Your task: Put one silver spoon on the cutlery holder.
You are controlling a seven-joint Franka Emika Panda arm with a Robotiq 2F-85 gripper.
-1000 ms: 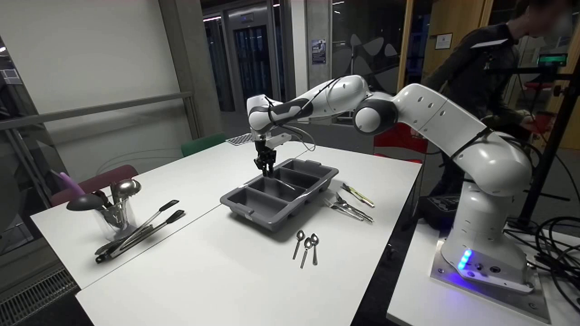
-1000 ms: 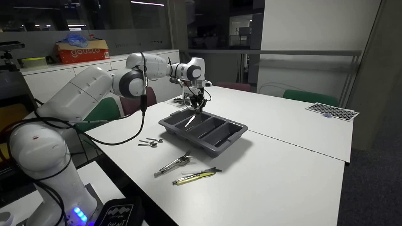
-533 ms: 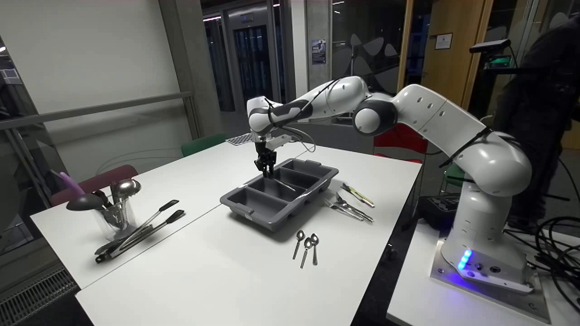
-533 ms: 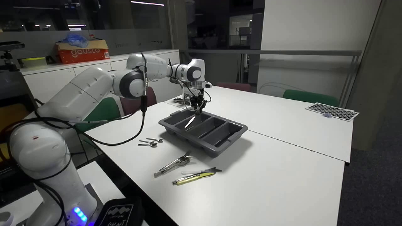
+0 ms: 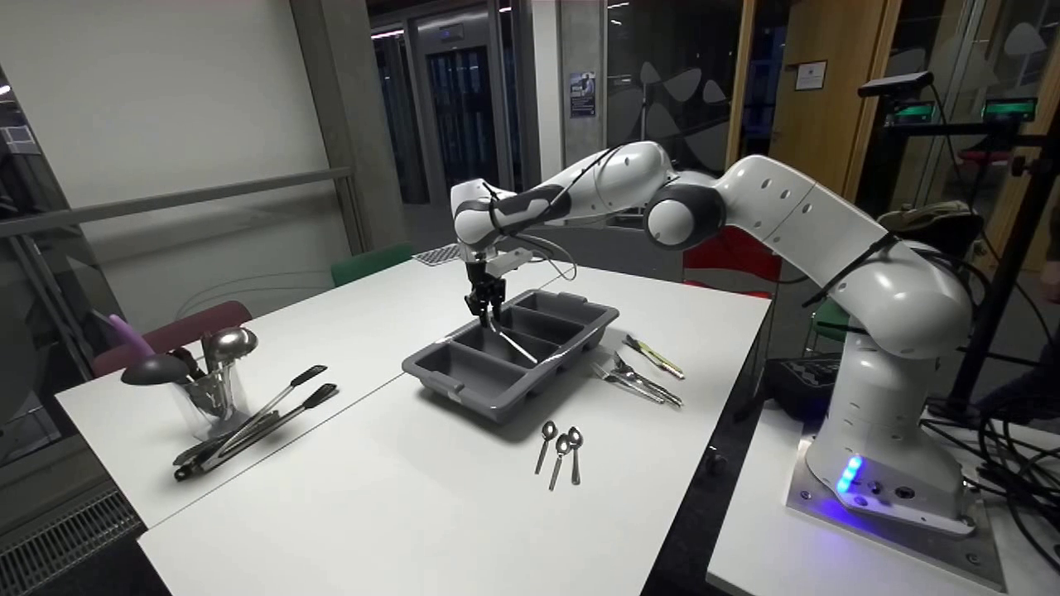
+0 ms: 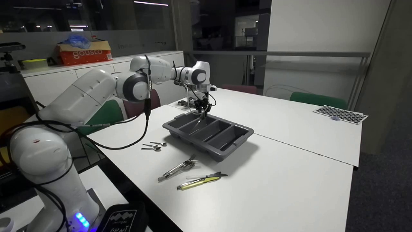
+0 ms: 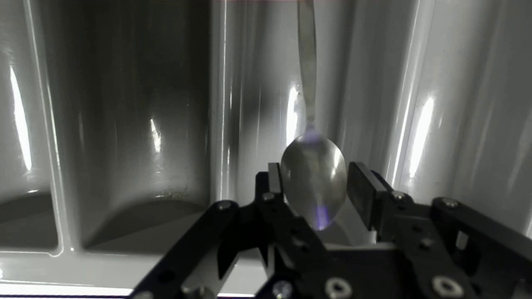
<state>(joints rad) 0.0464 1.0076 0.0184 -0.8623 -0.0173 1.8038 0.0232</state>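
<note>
One silver spoon [image 7: 314, 166], bowl snug in one claw [image 7: 315, 177], over one four-compartment cutlery holder [image 5: 474, 377], three small spoons [image 5: 563, 444] outside

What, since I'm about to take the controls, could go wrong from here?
The spoon slants handle-down into a compartment of the cutlery holder, so it might end up propped, not flat. Its bowl sits close between the fingers of the gripper, so it could snag as they lift.
</note>
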